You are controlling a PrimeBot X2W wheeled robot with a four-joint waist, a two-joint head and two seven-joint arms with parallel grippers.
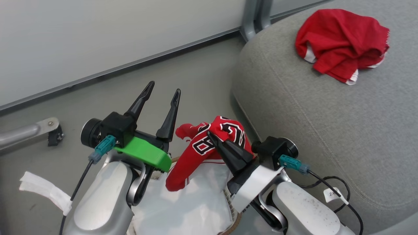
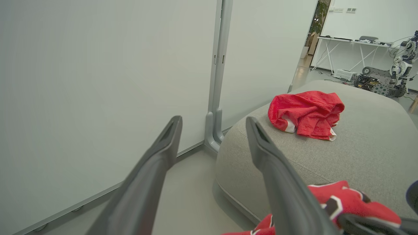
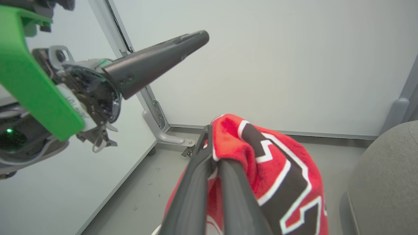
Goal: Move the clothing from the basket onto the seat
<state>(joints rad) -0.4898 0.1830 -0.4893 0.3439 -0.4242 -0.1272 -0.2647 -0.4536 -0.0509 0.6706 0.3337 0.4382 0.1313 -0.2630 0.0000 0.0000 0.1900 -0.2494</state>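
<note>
Head view: grips the lettered red garment point(image 1: 202, 143) in the closed right tool point(image 1: 211, 134), lifted above the basket point(image 1: 232, 228) and its white liner point(image 1: 196, 205) — holds the left tool point(image 1: 164, 87) alongside, fingers spread and empty (pointing wallward). Second red garment point(image 1: 339, 42) crumpled on the grey seat point(image 1: 310, 124); grey floor point(image 1: 196, 75) below a pale wall panel point(image 1: 98, 32).

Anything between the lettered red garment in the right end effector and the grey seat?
Nothing visible does. The right end effector is shut on the lettered garment, and bare cushion of the seat lies to its right. The other red garment rests farther back on the seat; the open left end effector is on the opposite side.
</note>
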